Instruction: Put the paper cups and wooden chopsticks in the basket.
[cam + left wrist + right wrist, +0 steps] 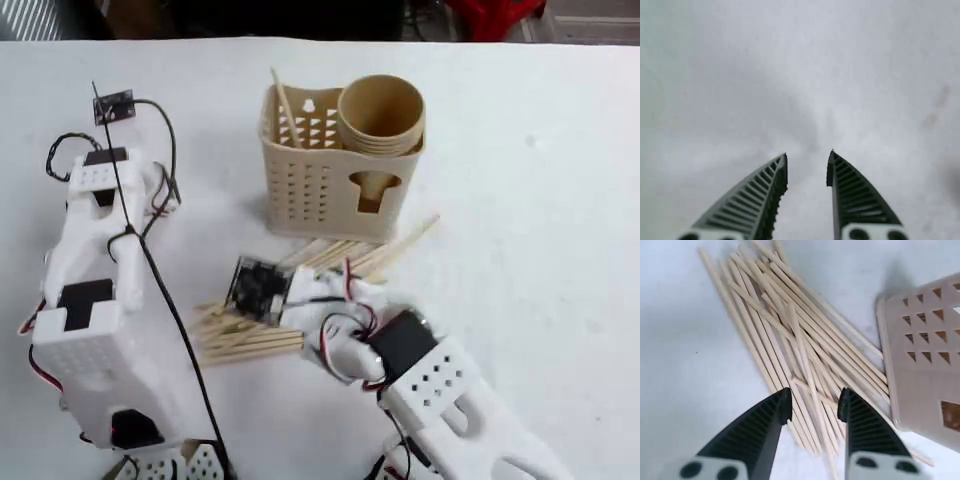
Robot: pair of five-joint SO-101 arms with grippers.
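Observation:
A beige perforated basket point(320, 185) stands at the middle back of the table, with a stack of paper cups point(381, 115) and one upright chopstick point(286, 108) inside it. In front of the basket a pile of wooden chopsticks point(245, 340) lies on the table. My right gripper point(815, 399) hangs open just over the chopsticks point(790, 340), beside the basket point(922, 365), holding nothing. The right arm point(405, 350) comes in from the front right, and its wrist board hides the fingers from above. My left gripper point(808, 162) is open over bare white table, and the left arm point(95, 270) is folded at the left.
Black cables point(160, 270) run along the left arm, and a small board point(113, 105) sits at the back left. More chopstick ends point(400, 245) stick out to the right under the basket's front. The table's right half is bare white surface.

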